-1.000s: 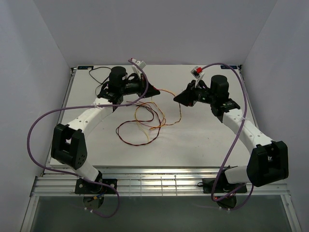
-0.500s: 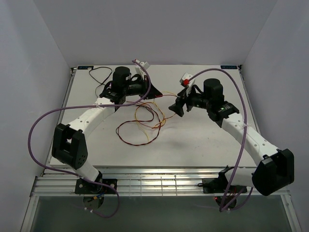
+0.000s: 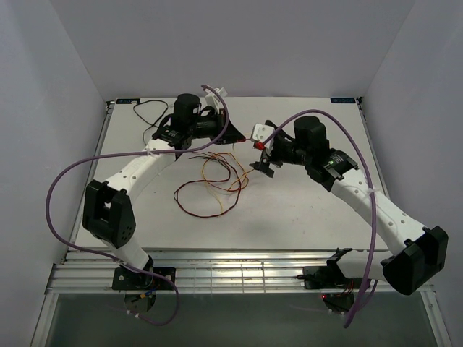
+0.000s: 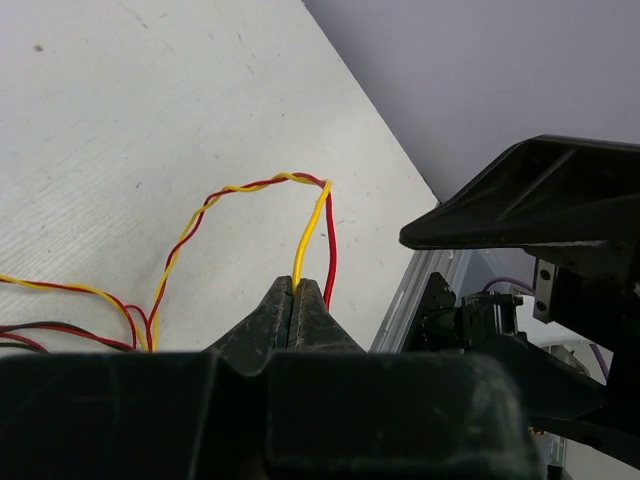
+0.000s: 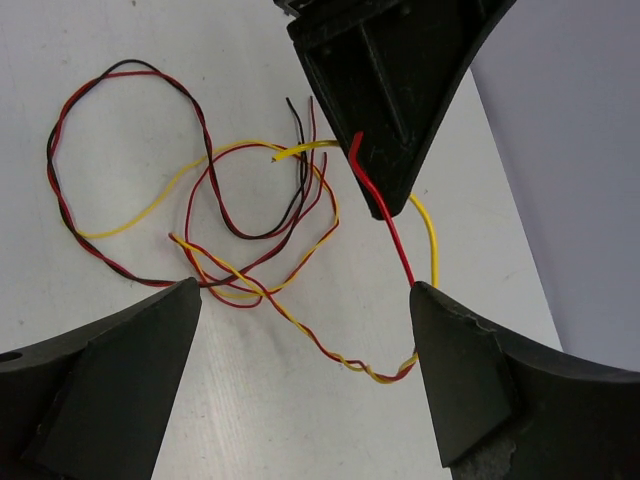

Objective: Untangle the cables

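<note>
The cables lie in a loose tangle of red, yellow and dark loops mid-table; the right wrist view shows them crossing, with a twisted red-yellow stretch. My left gripper is shut on the yellow cable, which enters between its closed jaws; a red cable runs alongside. My right gripper hangs open just right of the left one, above the twisted stretch. Its fingers stand wide apart, the right one touching or just in front of the red cable.
A black cable loops at the back left of the white table. Thick purple cables arc off both arms. The table's far edge and side rail run well away from the left gripper. Grey walls enclose the table.
My right gripper has opened wide and swung left and forward, close to the left gripper. The left gripper has shifted slightly right, still shut on the yellow cable.
</note>
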You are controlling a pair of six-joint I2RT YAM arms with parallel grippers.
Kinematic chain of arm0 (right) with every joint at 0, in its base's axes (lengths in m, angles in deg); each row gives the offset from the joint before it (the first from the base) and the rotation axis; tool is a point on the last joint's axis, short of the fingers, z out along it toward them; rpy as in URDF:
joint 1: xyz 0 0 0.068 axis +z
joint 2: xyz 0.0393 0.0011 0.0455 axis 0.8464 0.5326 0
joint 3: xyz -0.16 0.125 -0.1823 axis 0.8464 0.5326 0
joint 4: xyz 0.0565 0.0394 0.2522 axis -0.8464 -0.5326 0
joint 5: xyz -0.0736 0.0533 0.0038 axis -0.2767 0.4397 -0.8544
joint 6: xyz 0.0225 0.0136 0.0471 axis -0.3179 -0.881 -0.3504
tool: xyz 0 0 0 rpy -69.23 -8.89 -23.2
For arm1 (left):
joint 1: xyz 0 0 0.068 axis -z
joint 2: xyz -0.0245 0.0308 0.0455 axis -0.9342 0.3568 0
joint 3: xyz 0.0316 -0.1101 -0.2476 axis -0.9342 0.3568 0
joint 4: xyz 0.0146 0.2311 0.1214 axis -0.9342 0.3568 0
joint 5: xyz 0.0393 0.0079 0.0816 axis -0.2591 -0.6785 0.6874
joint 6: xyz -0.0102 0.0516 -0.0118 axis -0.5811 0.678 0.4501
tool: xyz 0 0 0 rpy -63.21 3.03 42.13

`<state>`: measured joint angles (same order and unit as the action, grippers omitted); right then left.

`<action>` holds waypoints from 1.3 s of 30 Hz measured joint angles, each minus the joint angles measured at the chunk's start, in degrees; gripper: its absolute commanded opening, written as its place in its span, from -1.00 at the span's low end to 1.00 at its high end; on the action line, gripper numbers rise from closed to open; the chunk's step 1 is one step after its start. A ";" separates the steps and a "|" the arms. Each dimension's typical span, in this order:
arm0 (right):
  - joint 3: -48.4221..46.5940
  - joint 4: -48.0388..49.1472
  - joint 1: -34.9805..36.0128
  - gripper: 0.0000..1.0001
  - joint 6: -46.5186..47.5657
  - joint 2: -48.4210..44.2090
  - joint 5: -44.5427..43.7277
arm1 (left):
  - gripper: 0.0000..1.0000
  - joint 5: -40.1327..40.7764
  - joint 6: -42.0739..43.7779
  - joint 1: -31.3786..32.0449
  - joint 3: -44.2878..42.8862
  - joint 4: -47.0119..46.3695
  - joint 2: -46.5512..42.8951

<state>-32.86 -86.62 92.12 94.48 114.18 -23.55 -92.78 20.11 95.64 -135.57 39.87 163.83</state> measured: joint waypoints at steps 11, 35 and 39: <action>-3.50 -8.11 0.00 0.80 9.97 2.14 6.97 | -1.00 1.14 -0.61 1.01 0.02 2.47 0.74; -7.78 -9.62 0.48 0.91 10.82 8.39 5.53 | -1.00 2.93 -0.42 2.58 1.01 3.80 -2.23; -7.78 -9.20 0.59 0.90 9.81 8.48 3.61 | -1.00 2.99 -0.20 2.91 1.01 3.76 -2.36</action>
<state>-40.64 -95.82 92.71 104.30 122.66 -19.95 -89.79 19.92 98.55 -134.56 43.63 161.47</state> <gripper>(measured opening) 0.988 0.020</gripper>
